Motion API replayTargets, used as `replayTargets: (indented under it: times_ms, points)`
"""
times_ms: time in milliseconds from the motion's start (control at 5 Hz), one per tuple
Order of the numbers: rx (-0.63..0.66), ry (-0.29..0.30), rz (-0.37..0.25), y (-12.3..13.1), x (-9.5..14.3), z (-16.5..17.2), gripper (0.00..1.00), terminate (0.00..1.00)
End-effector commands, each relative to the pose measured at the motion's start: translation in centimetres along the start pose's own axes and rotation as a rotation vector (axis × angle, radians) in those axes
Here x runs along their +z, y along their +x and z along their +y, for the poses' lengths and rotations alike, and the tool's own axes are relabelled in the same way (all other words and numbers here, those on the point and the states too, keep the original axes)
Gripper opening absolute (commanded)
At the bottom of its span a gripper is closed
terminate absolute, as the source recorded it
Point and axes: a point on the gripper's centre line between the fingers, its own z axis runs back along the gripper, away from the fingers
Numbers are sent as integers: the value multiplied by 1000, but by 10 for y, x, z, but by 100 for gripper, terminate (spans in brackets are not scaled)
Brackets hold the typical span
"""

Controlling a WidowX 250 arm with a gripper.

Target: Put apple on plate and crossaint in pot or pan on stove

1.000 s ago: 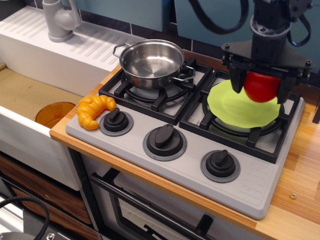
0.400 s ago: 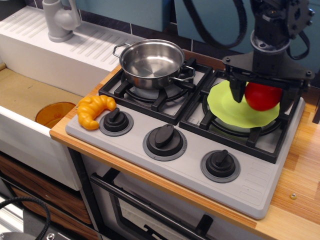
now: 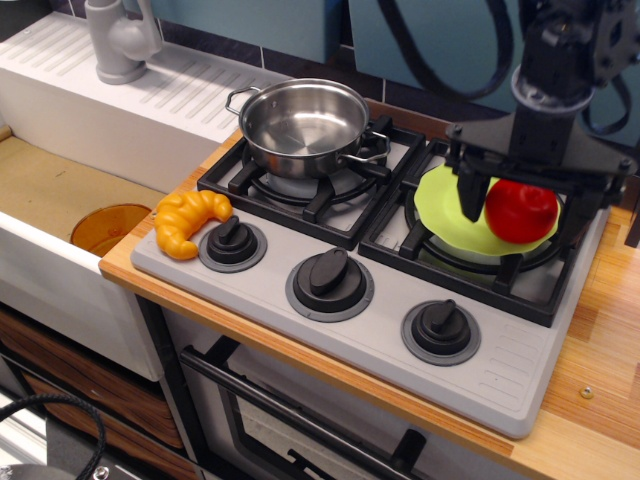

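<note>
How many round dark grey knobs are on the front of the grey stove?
3, in a row: left knob beside the golden croissant, middle knob, right knob. None seems hidden.

The arm (image 3: 560, 50) is mostly black, with a matte finish. Its lower section is a round, column-like wrist, ringed by a paler grey collar near the bottom. Black ribbed cables (image 3: 440, 50) loop down at 10 o'clock from the wrist, and another dark loop shows at 3 o'clock. Below the wrist sits a wide, flat black crossbar with small screw heads at its ends and top edge. 2 slim black fingers (image 3: 470, 190) hang from the bar, each narrow and tapering.
</note>
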Motion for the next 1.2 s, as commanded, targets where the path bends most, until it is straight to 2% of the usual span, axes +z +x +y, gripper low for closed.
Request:
replayTargets:
  times_ms: [0, 200, 800, 1000]
  points:
    - [-1, -18, -30, 8, 48, -5, 100, 0]
    - [-35, 7, 18, 2, 64, 4, 100, 0]
    - [-35, 7, 18, 2, 64, 4, 100, 0]
    - [13, 86, -39, 2, 81, 50, 100, 0]
